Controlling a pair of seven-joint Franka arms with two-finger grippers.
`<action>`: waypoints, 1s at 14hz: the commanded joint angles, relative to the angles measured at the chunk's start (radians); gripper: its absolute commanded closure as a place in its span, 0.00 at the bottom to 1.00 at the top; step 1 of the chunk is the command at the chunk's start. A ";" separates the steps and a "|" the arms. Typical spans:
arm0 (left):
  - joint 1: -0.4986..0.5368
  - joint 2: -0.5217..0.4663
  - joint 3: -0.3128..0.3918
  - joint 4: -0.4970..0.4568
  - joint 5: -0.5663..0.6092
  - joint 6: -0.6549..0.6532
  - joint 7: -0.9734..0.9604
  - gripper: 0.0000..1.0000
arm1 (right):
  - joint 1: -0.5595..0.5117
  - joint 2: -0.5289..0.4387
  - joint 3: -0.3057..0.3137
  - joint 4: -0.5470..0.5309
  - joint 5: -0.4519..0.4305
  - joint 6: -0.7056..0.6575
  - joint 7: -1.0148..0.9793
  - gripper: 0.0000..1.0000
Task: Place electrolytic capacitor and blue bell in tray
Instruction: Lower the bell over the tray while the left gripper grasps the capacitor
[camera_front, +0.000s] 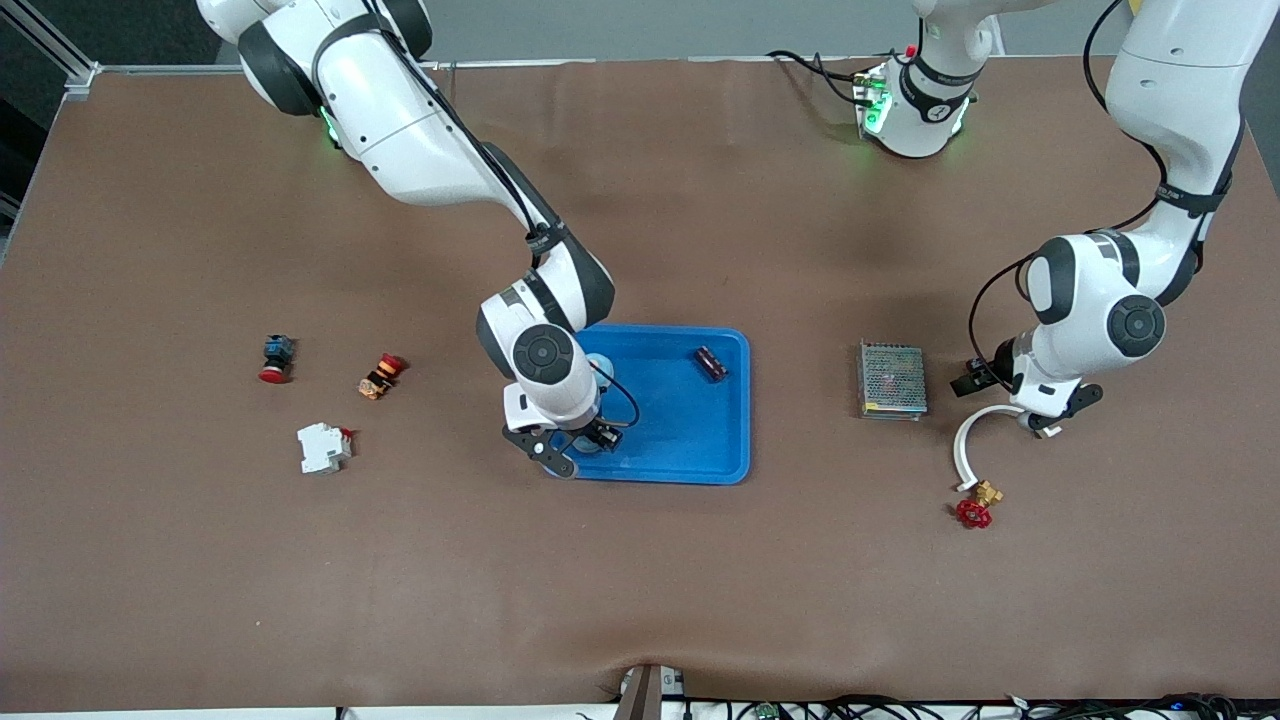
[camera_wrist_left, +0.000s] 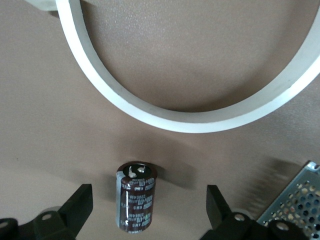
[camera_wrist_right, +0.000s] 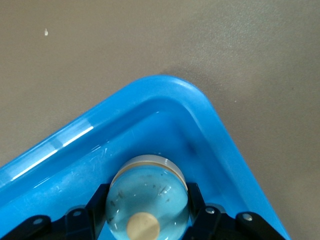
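Note:
The bright blue tray (camera_front: 690, 435) lies mid-table. My right gripper (camera_front: 578, 440) is down in the tray's corner nearest the right arm's end and the front camera. In the right wrist view the right gripper (camera_wrist_right: 147, 194) is shut on the pale blue bell (camera_wrist_right: 147, 200), just inside the tray's rim (camera_wrist_right: 165, 82). My left gripper (camera_front: 1037, 424) is low over the table beside the mesh box. In the left wrist view the left gripper (camera_wrist_left: 147, 196) is open, with the dark brown electrolytic capacitor (camera_wrist_left: 135, 196) lying on the table between its fingers (camera_wrist_left: 77, 206).
A small dark purple part (camera_front: 711, 363) lies in the tray. A grey mesh box (camera_front: 891, 379), a white curved piece (camera_front: 962, 440) and a red-handled brass valve (camera_front: 978, 505) lie by the left gripper. A red push button (camera_front: 275, 358), an orange switch (camera_front: 380, 376) and a white breaker (camera_front: 323, 447) lie toward the right arm's end.

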 joint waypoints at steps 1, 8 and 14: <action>0.004 -0.004 -0.003 -0.007 0.017 0.016 -0.018 0.18 | 0.010 -0.004 -0.006 -0.021 -0.022 0.010 0.030 1.00; 0.001 -0.003 -0.003 -0.007 0.017 0.016 -0.016 0.74 | 0.022 -0.011 -0.006 -0.046 -0.026 0.010 0.030 1.00; -0.008 -0.035 -0.014 0.032 0.017 -0.039 -0.057 0.94 | 0.025 -0.035 -0.007 -0.084 -0.028 0.006 0.030 1.00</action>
